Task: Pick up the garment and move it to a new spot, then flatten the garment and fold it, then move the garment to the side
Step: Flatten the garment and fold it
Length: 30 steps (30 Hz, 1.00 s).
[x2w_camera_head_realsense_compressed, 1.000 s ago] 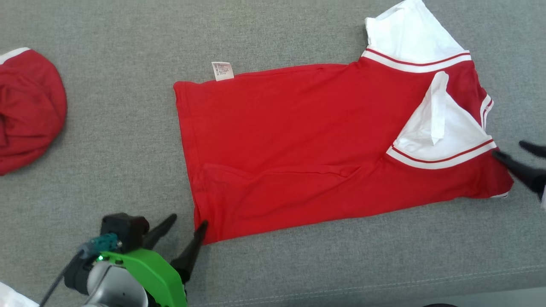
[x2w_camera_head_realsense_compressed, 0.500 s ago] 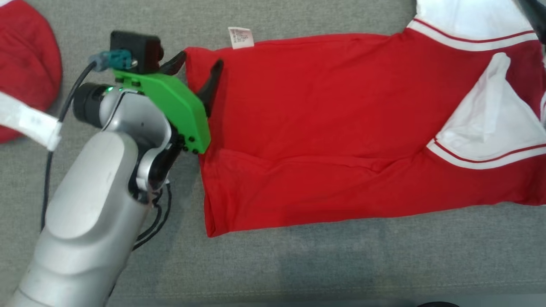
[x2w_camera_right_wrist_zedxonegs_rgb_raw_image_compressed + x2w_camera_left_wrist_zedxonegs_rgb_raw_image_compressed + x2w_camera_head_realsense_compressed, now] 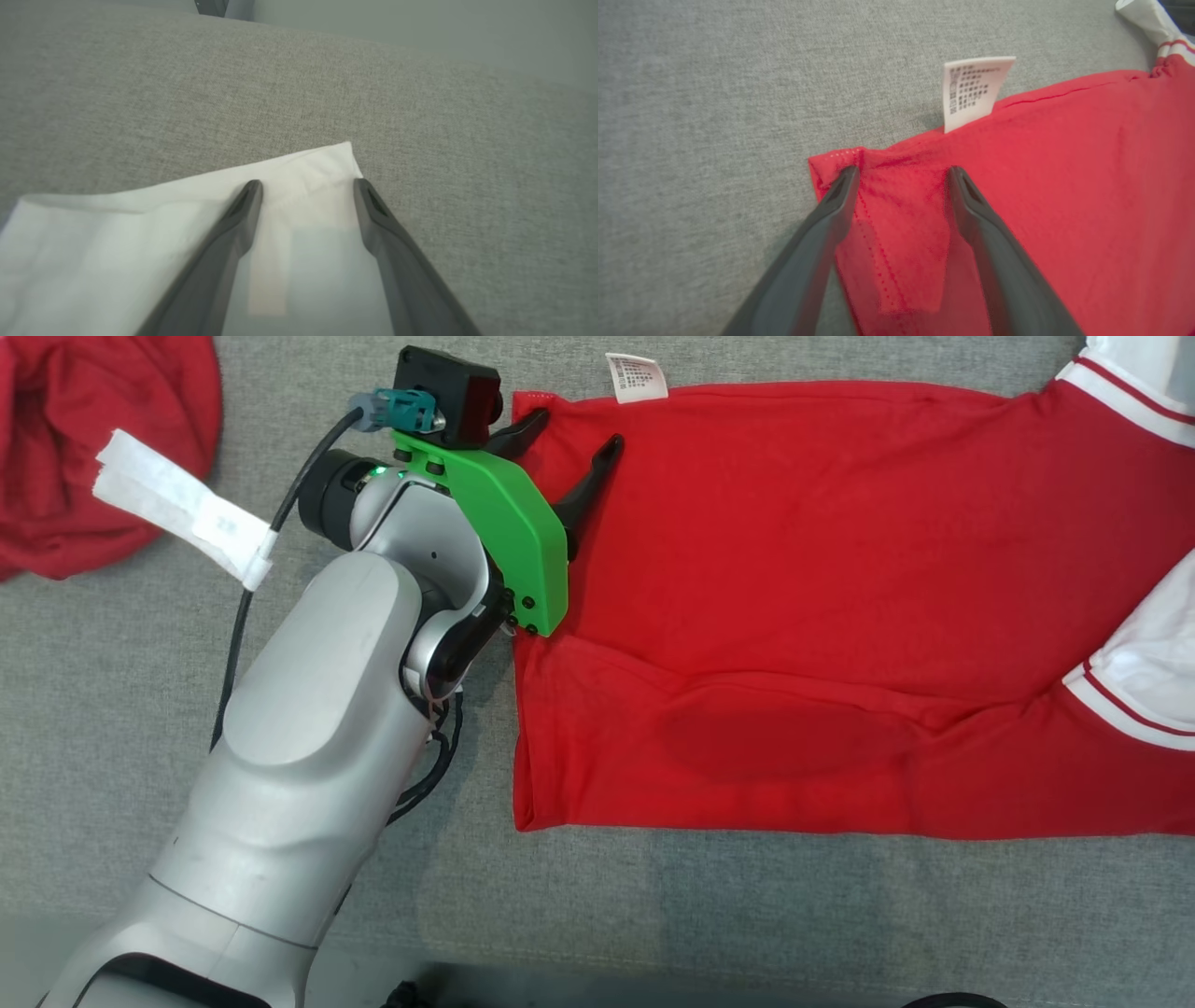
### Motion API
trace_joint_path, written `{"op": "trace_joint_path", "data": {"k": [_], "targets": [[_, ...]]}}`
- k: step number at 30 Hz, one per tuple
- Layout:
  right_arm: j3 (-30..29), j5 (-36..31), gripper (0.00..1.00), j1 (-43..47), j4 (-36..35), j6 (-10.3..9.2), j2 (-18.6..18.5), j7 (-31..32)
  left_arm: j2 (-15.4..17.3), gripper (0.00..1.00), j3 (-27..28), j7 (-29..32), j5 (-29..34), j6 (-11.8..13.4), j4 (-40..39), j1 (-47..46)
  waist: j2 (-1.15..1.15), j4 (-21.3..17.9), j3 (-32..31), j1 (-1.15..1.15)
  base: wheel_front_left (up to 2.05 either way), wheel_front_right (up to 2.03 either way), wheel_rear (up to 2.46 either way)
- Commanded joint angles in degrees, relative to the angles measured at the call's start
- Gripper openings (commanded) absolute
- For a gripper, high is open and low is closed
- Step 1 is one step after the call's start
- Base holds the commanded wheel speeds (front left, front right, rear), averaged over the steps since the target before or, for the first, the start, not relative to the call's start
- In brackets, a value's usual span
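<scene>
Lying flat across the grey cushion (image 3: 653, 915), the red garment (image 3: 822, 597) looks ready for folding. Left gripper (image 3: 581, 427), jaws wide, straddles its hem corner (image 3: 831, 161); right gripper (image 3: 306, 183), also wide, straddles a white sleeve edge (image 3: 303, 163). Next: pinch both, lift together. Care label (image 3: 637, 378) nearby.

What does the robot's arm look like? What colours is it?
The left arm is rounded silver, with a green plate, a black box, a teal plug and a black cable tagged with white tape. The left tool and right tool each have two long, pointed dark grey fingers.
</scene>
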Motion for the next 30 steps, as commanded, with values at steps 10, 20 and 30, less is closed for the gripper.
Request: {"op": "trace_joint_path", "data": {"k": [10,20,30], "targets": [[4.22,2.54,0.0,-0.63,8.63,0.11,3.77,-1.04,-0.25,0.0,-2.77,0.29,-0.93,-1.79,7.44,1.42,0.0,0.64,-0.57,0.0,0.0,0.0,0.0],[7.59,9.52,0.0,-1.6,4.44,-0.05,1.37,-5.2,0.93,0.0,-2.23,-3.93,-0.87,-2.54,7.89,0.93,0.0,-1.7,-2.8,0.0,0.0,0.0,0.0],[10.98,20.01,0.0,4.59,-8.69,-0.06,-4.04,-11.53,3.83,0.0,-0.76,-9.05,-1.02,-1.86,3.04,4.16,0.0,-5.21,-8.67,0.0,0.0,0.0,0.0]]}}
